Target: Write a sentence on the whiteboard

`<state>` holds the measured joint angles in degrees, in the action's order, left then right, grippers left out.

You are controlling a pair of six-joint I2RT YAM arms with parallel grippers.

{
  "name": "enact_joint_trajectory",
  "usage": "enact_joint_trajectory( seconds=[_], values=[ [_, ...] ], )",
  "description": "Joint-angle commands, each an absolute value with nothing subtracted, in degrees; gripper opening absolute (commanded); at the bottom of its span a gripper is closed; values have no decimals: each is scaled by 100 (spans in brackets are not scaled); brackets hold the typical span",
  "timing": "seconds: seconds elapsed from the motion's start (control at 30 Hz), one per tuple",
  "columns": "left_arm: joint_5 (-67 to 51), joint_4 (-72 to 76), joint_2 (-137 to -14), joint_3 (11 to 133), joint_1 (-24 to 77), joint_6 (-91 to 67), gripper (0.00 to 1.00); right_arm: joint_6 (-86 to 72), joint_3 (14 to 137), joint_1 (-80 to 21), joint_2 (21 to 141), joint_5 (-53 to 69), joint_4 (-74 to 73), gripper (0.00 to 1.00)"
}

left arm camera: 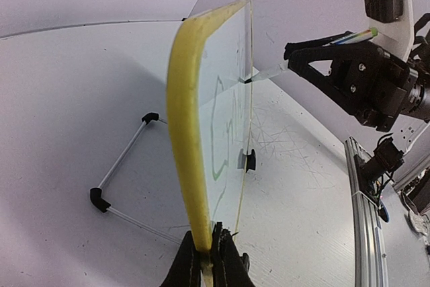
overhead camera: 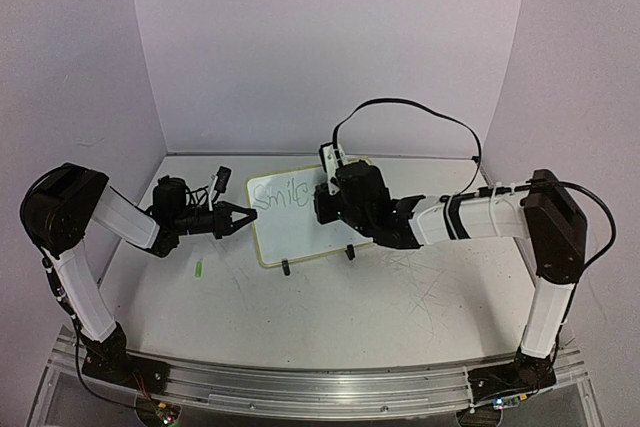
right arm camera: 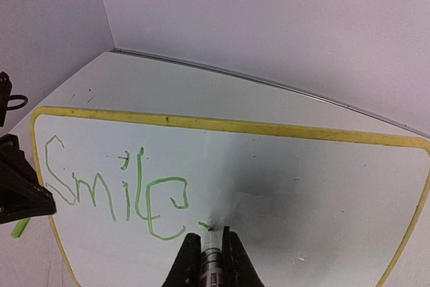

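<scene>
The whiteboard (overhead camera: 292, 235) stands tilted at mid-table, its pale yellow frame (left arm camera: 185, 132) edge-on in the left wrist view. Green writing, the sentence (right arm camera: 114, 189), reads "Smile" at the board's upper left (overhead camera: 281, 197). My left gripper (overhead camera: 240, 219) is shut on the board's left edge, its jaws pinching the frame (left arm camera: 208, 255). My right gripper (right arm camera: 209, 247) is shut on a marker (right arm camera: 212, 265), and it hangs over the board's middle (overhead camera: 326, 205). The marker tip touches the white surface (right arm camera: 302, 186) just right of the "e", at a short green stroke.
A small green cap (overhead camera: 200, 269) lies on the table left of the board. A wire stand with black ends (left arm camera: 121, 166) props the board from behind, and two black feet (overhead camera: 287, 268) rest in front. A black cable (overhead camera: 410, 107) loops above the right arm.
</scene>
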<state>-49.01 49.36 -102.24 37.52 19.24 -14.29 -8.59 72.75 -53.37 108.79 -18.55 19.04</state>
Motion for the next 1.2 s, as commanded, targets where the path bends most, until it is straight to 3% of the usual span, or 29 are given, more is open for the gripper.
enact_joint_trajectory(
  seconds=[0.0,0.13,0.3,1.17],
  values=[
    [-4439,4364,-10253,3827,1951,-833,0,-956,7237,-5532,10632,-1560,1783,0],
    [-4413,4339,-10248,3821,1952,-809,0,-1069,6987,-5652,9790,-889,2439,0],
    [-4409,4316,-10222,3819,1951,-789,0,-696,6822,-5540,9226,-1549,2459,0],
    [-4236,4122,-10329,3901,1980,-521,0,-210,6633,-5350,9879,-1624,2153,0]
  ],
)
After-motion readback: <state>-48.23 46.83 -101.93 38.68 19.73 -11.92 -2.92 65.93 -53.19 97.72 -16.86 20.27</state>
